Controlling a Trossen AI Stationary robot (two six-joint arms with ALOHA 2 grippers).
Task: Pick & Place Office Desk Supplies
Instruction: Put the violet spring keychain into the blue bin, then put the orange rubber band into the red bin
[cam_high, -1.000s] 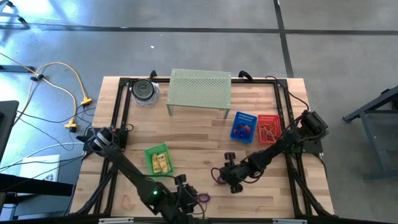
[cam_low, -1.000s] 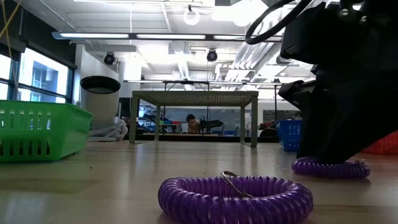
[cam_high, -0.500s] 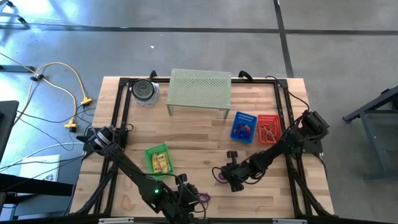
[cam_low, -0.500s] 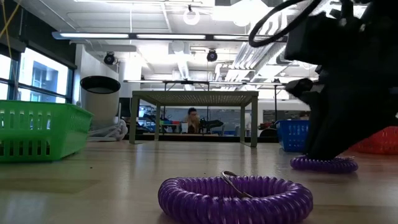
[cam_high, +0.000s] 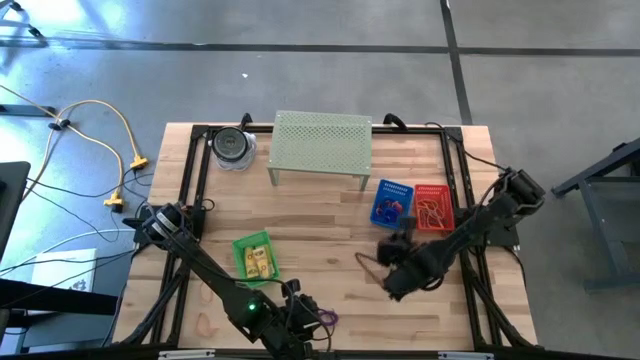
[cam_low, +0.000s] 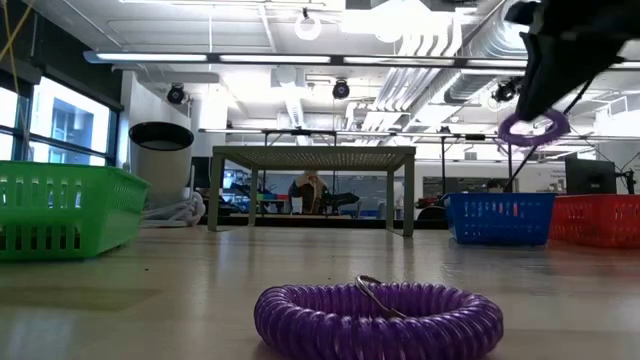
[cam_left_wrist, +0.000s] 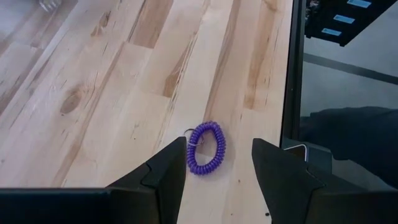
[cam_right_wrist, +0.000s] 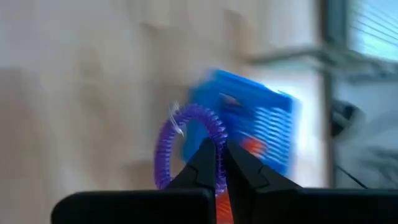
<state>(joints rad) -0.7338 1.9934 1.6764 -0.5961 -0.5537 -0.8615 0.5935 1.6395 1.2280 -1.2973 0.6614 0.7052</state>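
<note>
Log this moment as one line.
right gripper: shut on purple coil loop, lifted | left gripper: open over second purple loop | blue basket: ahead

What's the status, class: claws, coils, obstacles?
Right claw shut on purple coil, lifted near blue basket. Left claw open over second coil. Nothing in the way.

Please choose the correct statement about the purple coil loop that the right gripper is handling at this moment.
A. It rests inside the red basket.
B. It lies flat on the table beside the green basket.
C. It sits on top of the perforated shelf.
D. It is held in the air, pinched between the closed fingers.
D: in the right wrist view the right gripper is shut on the purple coil loop, and the low view shows it hanging clear above the table.
</note>
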